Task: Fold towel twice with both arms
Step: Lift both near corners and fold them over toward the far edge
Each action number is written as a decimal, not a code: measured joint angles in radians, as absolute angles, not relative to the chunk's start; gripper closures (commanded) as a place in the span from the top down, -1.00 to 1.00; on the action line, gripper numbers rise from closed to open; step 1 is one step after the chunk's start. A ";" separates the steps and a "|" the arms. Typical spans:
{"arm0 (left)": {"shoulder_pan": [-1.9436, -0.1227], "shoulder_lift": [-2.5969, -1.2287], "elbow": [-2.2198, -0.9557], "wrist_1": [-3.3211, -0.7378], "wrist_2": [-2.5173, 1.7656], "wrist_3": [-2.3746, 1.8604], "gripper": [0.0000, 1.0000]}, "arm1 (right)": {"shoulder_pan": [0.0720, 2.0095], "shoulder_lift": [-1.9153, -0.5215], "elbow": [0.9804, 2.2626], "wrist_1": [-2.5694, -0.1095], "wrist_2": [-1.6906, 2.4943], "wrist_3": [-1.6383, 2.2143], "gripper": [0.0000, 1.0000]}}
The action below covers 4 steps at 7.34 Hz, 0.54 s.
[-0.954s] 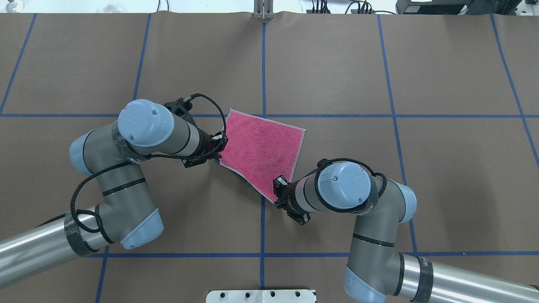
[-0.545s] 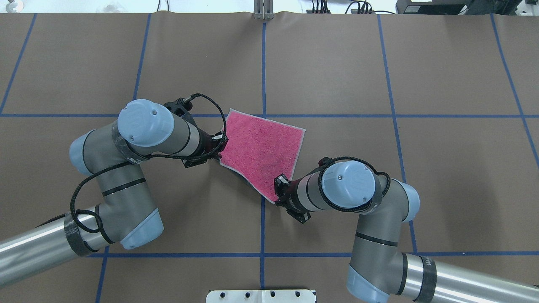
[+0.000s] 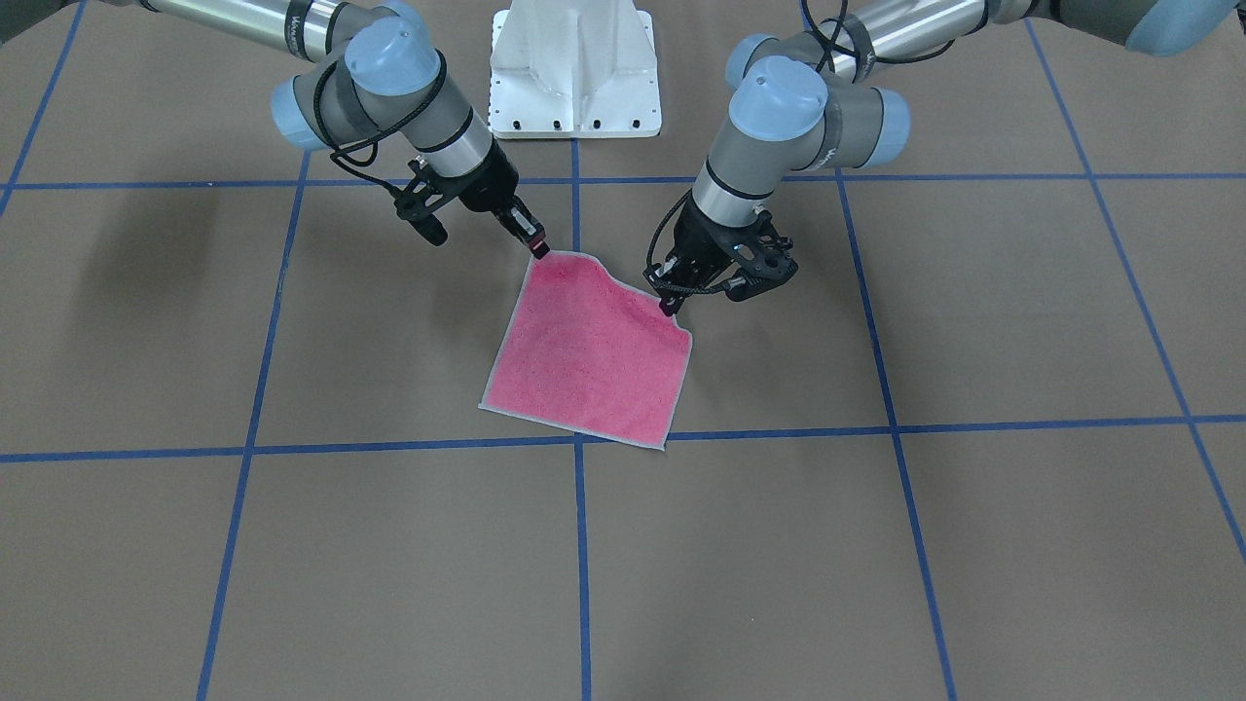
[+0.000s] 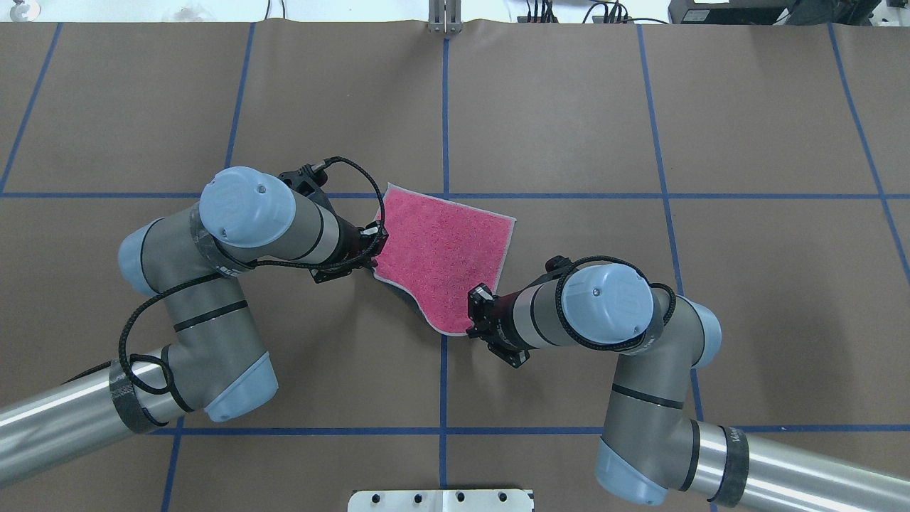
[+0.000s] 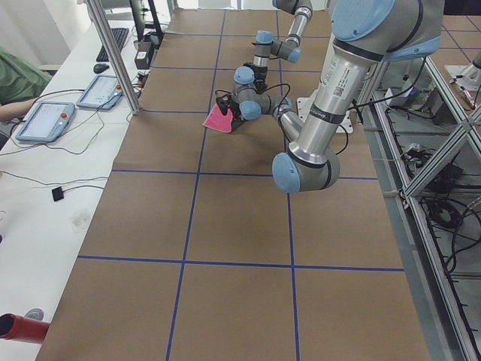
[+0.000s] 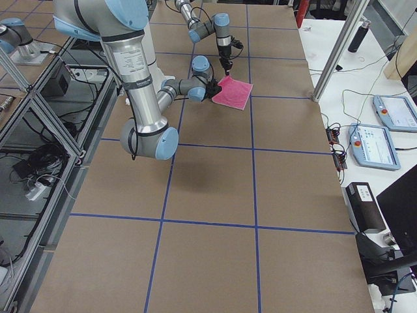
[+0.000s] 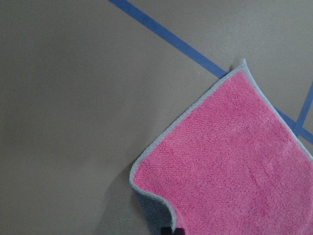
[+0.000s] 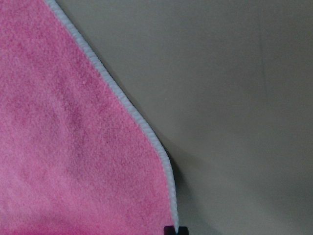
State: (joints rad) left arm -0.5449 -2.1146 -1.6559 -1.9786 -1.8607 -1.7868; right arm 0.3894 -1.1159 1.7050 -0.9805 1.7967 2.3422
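Two robot arms work at a brown paper-covered table [image 3: 876, 545] w/ a blue tape grid. A small pink towel [image 3: 589, 360] lies near the table's centre, pink face up, single layer, no crease seen. The left fingers [image 3: 670, 297] pinch its edge by one robot-side corner; the right fingers [image 3: 531, 239] pinch the other corner. Both corners sit raised a little off the table, w/ grey underside peeking out by the left one. The two far corners rest flat. Judged progress: early, 1st fold only begun, corners gripped but not carried over, so both folds remain. Containers: none in view
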 measured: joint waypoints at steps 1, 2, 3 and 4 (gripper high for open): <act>-0.547 -2.119 -1.655 -1.979 -1.861 -1.786 -1.00 | 0.402 -1.114 1.704 -0.980 1.794 2.341 -1.00; -0.554 -2.124 -1.653 -1.978 -1.861 -1.786 -1.00 | 0.416 -1.113 1.701 -0.980 1.791 2.341 -1.00; -0.565 -2.127 -1.650 -1.978 -1.861 -1.785 -1.00 | 0.433 -1.112 1.696 -0.981 1.787 2.339 -1.00; -0.576 -2.129 -1.643 -1.980 -1.861 -1.785 -1.00 | 0.448 -1.111 1.687 -0.982 1.782 2.335 -1.00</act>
